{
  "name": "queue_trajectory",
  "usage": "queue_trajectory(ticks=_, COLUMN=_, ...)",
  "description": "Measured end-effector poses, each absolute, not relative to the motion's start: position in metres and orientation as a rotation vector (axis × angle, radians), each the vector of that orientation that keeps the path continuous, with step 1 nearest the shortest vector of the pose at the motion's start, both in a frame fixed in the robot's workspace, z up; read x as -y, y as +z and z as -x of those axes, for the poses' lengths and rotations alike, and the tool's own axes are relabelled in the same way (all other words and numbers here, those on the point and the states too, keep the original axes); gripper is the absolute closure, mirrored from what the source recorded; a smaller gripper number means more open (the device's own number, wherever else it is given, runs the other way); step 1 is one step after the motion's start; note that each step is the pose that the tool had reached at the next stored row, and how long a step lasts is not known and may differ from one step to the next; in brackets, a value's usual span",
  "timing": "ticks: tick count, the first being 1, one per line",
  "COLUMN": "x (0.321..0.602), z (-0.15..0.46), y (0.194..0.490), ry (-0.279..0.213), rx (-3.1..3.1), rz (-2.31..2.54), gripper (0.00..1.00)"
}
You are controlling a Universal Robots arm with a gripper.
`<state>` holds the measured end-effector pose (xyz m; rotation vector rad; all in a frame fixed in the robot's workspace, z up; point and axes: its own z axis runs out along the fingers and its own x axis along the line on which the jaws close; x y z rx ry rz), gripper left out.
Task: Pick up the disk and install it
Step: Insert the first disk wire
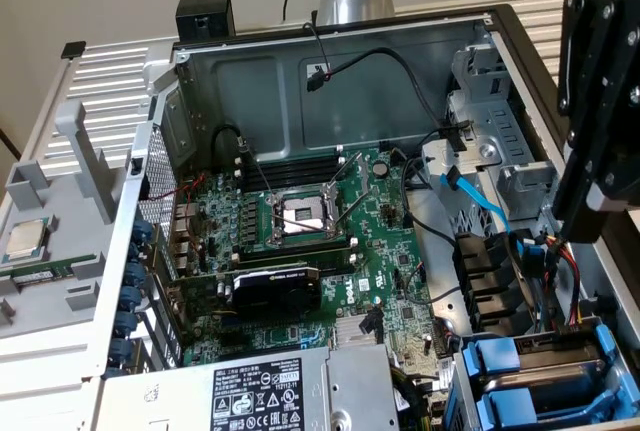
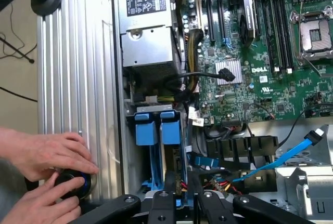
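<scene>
Exterior view first: gripper hangs above the drive bay, holding nothing that I can see. The disk lies in that bay between blue carrier handles. Beside the bay, the power supply carries a warning label, print too small to read.

Wrist view: fingers stand narrowly apart over the bay, the disk below them. "DELL" reads on the motherboard beyond the bay. Seating well likely means pressing straight along the rails, clear of the blue cable.
</scene>
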<state>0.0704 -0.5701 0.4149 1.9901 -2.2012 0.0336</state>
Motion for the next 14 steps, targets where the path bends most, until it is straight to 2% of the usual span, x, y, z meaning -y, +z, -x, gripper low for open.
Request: queue_trajectory(ticks=14, x=0.556, z=-0.063, y=0.427, ry=0.044, rx=2.197, rz=-1.985, gripper=0.76)
